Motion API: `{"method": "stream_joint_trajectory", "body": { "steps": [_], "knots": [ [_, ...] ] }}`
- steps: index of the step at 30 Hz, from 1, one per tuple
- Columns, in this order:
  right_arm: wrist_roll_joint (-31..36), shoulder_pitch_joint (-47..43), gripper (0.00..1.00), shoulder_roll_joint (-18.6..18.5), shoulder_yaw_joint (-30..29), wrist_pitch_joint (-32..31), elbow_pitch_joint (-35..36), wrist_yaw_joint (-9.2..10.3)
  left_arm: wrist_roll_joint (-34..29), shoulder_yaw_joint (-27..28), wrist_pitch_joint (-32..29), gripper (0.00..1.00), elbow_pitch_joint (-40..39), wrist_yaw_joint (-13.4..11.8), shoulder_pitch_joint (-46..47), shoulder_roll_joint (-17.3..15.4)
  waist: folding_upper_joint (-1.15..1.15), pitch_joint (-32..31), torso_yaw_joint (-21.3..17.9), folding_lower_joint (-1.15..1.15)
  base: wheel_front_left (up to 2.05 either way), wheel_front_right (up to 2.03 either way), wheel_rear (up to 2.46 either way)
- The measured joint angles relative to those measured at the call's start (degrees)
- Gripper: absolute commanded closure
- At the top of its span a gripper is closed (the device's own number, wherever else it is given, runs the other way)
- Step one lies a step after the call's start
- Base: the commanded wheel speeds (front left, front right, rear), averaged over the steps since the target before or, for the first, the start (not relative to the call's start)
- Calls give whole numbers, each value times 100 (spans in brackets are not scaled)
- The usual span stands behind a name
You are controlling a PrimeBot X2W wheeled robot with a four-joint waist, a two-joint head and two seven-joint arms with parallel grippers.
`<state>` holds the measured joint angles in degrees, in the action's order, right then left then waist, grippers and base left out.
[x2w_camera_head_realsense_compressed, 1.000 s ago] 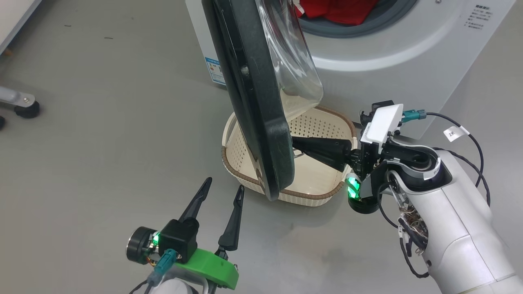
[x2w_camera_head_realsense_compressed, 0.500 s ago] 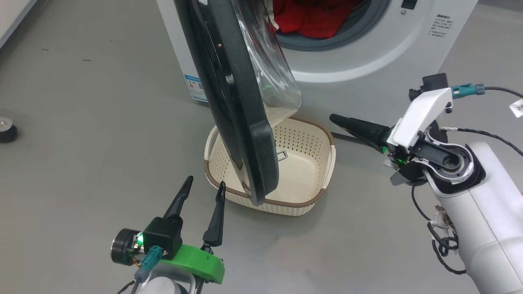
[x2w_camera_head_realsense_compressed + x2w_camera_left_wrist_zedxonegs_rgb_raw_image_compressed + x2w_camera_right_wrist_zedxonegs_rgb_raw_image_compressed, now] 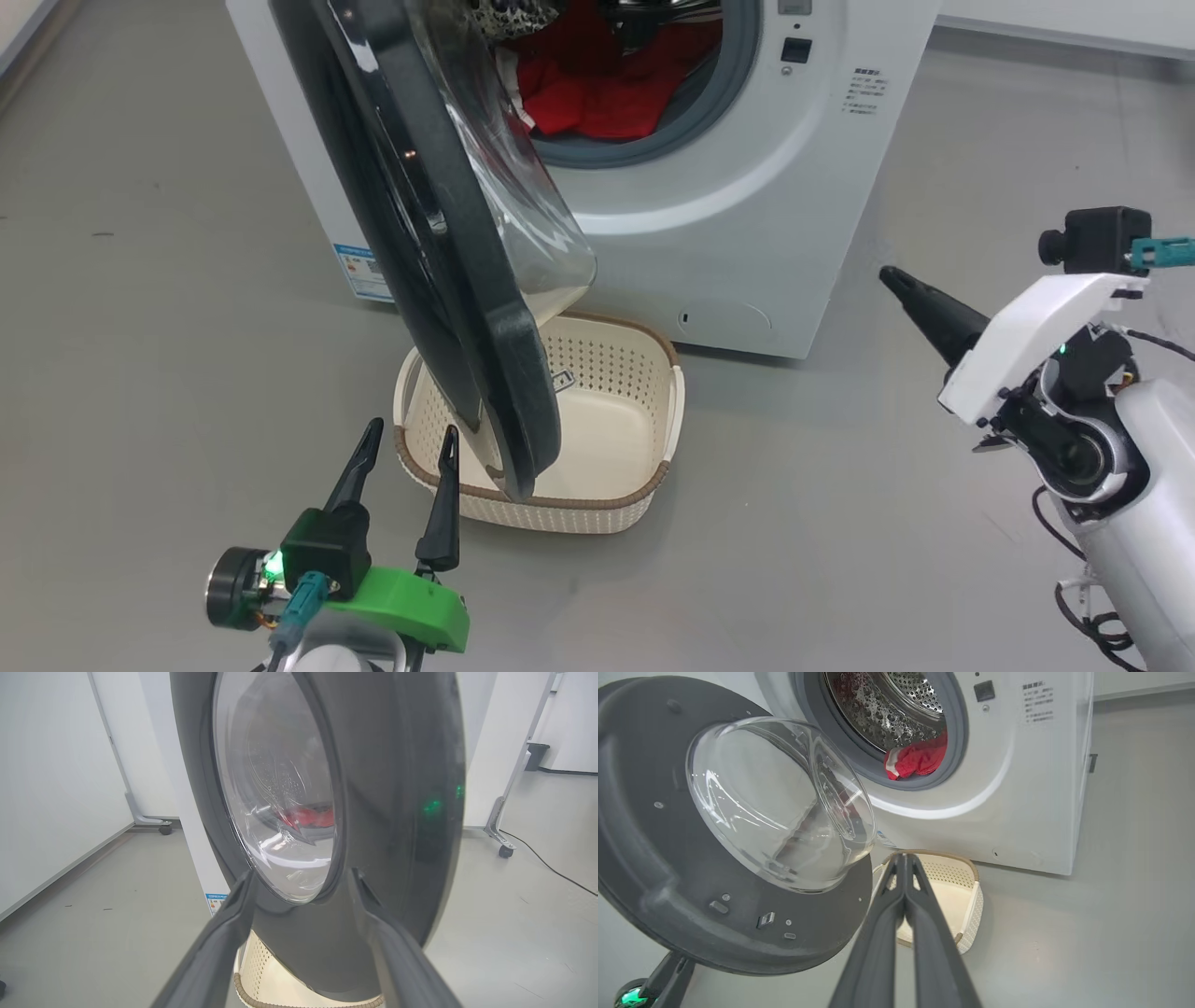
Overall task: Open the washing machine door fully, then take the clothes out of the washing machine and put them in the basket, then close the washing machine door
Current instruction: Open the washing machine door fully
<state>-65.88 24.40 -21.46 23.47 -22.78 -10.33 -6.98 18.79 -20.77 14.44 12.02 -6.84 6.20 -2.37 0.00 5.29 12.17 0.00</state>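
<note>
The washing machine door [image 3: 439,271] looks rigid, heavy and slick-faced; its thick black rim [image 3: 527,411] on the free side seems the surest place to push. It stands part-open over the cream basket [image 3: 616,504] on the floor [image 3: 187,280] before the washing machine [image 3: 747,233], with the soft, light red clothes [image 3: 597,93] lying in the drum [image 3: 896,709]. The left gripper [image 3: 412,429], jaws wide and empty, points at the door's outer face. The right gripper [image 3: 889,274], fingers pressed together on nothing, hangs well off to the right.
</note>
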Motion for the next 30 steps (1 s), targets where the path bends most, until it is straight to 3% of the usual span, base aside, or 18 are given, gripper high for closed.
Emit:
{"method": "stream_joint_trajectory", "body": {
  "steps": [3, 7, 19, 30],
  "knots": [
    [544, -165, 100, -246, 52, 461, 131, 0, -2, 43, 0, 0, 14, 0, -58, 1, 0, -110, -134, 0, 0, 0, 0],
    [926, -542, 100, -301, 78, 1048, 326, 0, -3, 66, 0, 0, 22, 0, -133, 1, 0, -255, -275, 0, 0, 0, 0],
    [1616, -1667, 100, -430, -120, 2501, 538, 5, -3, 199, 0, 0, 14, 0, -307, 1, 0, -510, -500, 0, 0, 0, 0],
    [1891, -2521, 100, -291, -454, 3583, 659, 321, -3, 218, 0, 0, -25, 0, -332, -5, 0, -567, -555, 0, 0, 0, 0]
  ]
}}
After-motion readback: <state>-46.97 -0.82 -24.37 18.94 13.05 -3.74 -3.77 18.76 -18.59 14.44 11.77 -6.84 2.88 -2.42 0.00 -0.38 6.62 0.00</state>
